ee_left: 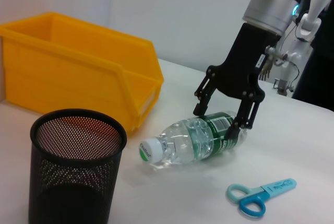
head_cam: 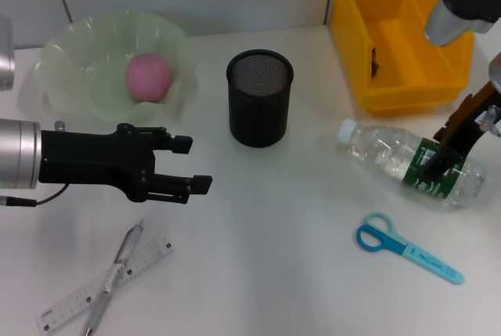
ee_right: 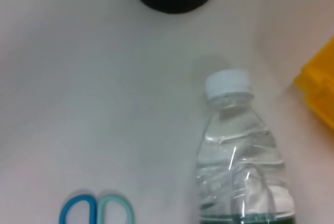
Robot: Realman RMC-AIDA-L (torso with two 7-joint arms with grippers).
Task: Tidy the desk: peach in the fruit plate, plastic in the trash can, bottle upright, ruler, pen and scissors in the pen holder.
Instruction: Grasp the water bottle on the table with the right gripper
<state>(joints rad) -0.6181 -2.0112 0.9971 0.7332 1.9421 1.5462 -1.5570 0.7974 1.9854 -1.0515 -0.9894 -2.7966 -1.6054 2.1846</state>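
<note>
Fingers (ee_left: 225, 122) straddle lying bottle (head_cam: 403, 161) | cap toward pen holder (head_cam: 259, 98)

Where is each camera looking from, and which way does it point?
Head view: from the robot's head, looking down on the desk; left gripper open near the fruit plate, right gripper at the bottle.
Left wrist view: low, looking across at the pen holder, trash can and the right gripper straddling the bottle; no own fingers show.
Right wrist view: straight down along the bottle; no fingers show.
All share the bottle and the scissors.
</note>
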